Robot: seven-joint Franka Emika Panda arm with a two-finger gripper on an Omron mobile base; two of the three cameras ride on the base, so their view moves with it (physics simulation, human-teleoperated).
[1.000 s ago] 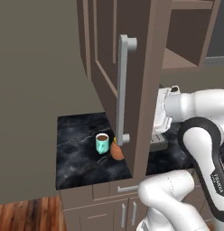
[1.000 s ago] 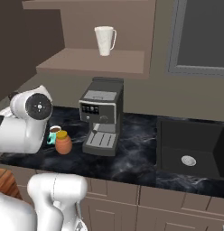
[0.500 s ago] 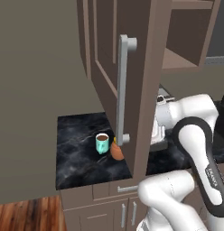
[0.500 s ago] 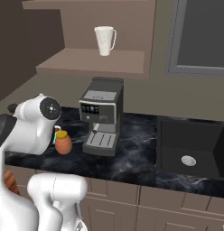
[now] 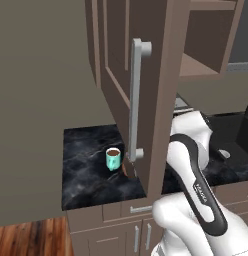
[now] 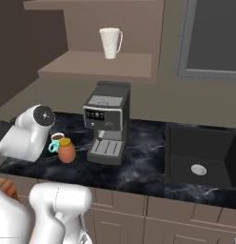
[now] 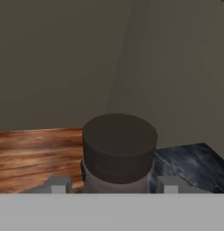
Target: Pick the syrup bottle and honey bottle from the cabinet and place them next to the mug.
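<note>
Holding the syrup bottle (image 7: pixel 119 149) in the gripper (image 7: pixel 114 186), jaws drawn narrow and pressed to either side just below the dark cap, probably to keep the tall bottle hanging upright for a clean set-down. Looking past the cap at wooden floor (image 7: pixel 32 153) and a corner of the dark marble table (image 7: pixel 190 164), so likely carried near or beyond the table's edge and not yet over the spot. Seeing the honey bottle (image 6: pixel 66 151) already down on the table, upright, just beside the mug (image 6: pixel 56 141) on the side nearer the coffee machine (image 6: pixel 106 125); cannot tell whether touching. Counting half the task as done on that evidence. Noting the cabinet (image 5: pixel 156 100) door swung open over the table, with its long bar handle (image 5: pixel 135 100) hanging just to the right of the mug in the left base view; open as the fetching requires, and for now a thing to steer around. Judging the free ground beside the mug, away from the honey bottle, to be the sensible target. Needing a low, level approach: tall and narrow, so apt to tip if released tilted or knocked against the mug. Keeping clear of the door's lower edge and the honey bottle on the way in.
</note>
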